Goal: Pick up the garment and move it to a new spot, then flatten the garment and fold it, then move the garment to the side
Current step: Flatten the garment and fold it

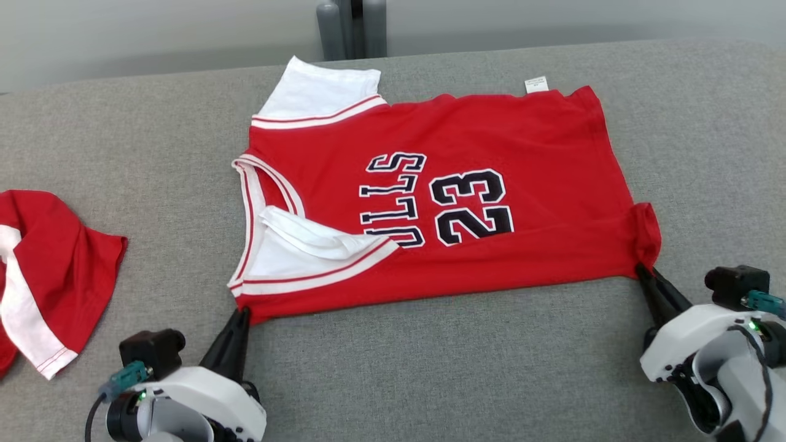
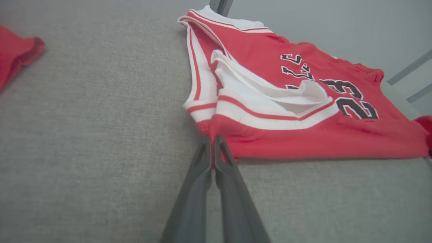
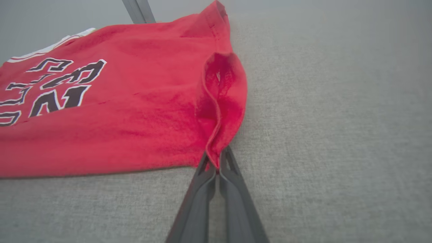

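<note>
A red short-sleeved jersey with white sleeves and black "23" lettering (image 1: 552, 184) lies spread flat on the grey fabric-covered bench (image 1: 430, 368), stretched between the two tools. The left tool (image 1: 241, 314) is clenched on the very edge of the jersey's near shoulder corner (image 2: 213, 140), just below the white sleeve trim. The right tool (image 1: 642, 270) is clenched on the near hem corner, where the cloth bunches up into a small raised fold above its tips (image 3: 216, 158). Bare bench runs along the jersey's near edge between the tools, and more lies beyond the right tool on its outer side. Well out from the left tool, a crumpled red and white garment (image 1: 55, 258) sits at the bench's edge. Past the jersey's far edge, grey upright posts (image 1: 351, 27) stand behind the bench.
</note>
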Robot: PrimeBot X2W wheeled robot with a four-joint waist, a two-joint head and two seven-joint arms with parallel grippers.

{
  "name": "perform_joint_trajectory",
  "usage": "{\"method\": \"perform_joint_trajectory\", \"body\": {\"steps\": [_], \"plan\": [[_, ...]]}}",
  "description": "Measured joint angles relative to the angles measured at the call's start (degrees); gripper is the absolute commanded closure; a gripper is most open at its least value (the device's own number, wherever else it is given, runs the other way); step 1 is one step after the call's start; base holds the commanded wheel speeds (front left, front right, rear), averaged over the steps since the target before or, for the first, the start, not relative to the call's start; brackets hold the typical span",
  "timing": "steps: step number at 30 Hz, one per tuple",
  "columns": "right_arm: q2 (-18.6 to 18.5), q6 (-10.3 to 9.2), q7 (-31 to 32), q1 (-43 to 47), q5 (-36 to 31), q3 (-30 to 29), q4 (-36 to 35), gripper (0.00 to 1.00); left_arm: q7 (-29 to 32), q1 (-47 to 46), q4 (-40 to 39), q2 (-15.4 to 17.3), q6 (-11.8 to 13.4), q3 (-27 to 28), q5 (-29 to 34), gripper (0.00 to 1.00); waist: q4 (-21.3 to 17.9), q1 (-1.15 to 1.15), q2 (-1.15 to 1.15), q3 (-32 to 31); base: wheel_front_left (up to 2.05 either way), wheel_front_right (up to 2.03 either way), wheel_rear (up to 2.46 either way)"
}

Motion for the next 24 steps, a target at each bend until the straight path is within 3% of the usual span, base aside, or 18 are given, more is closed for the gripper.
{"method": "perform_joint_trajectory", "body": {"steps": [7,13,17,22,23,24], "plan": [[-6.51,-0.02,3.66,6.75,7.20,3.38,-9.06,1.00,2.56,6.42,-9.33,2.35,2.01,-1.42,0.33,1.00,0.59,0.00,0.00,-0.70,0.00,0.00,0.00],[-11.17,-0.02,5.30,15.97,10.55,2.00,-17.59,1.00,4.93,12.59,-16.36,4.28,4.33,-1.89,-0.07,1.00,1.18,0.00,0.00,-1.74,0.00,0.00,0.00],[-12.39,-0.02,7.24,21.59,9.65,-1.01,-22.56,1.00,8.22,16.49,-20.63,5.17,6.20,-1.56,-2.60,1.00,0.95,0.00,0.00,-2.90,0.00,0.00,0.00],[-11.44,-0.05,9.79,23.25,6.16,-2.31,-24.16,1.00,10.50,17.41,-19.82,5.35,7.31,-2.60,-2.98,1.00,0.71,0.00,0.00,-4.16,0.00,0.00,0.00],[-11.24,-0.05,10.17,23.36,5.36,-2.76,-24.26,0.85,10.54,17.41,-19.31,5.15,7.37,-2.87,-2.98,1.00,0.68,0.00,0.00,-4.36,0.00,0.00,0.00],[-10.80,-0.05,10.43,23.44,4.74,-3.34,-24.34,0.56,10.68,17.38,-18.78,5.04,7.48,-3.00,-2.96,1.00,0.64,0.00,0.00,-4.53,0.00,0.00,0.00]]}}
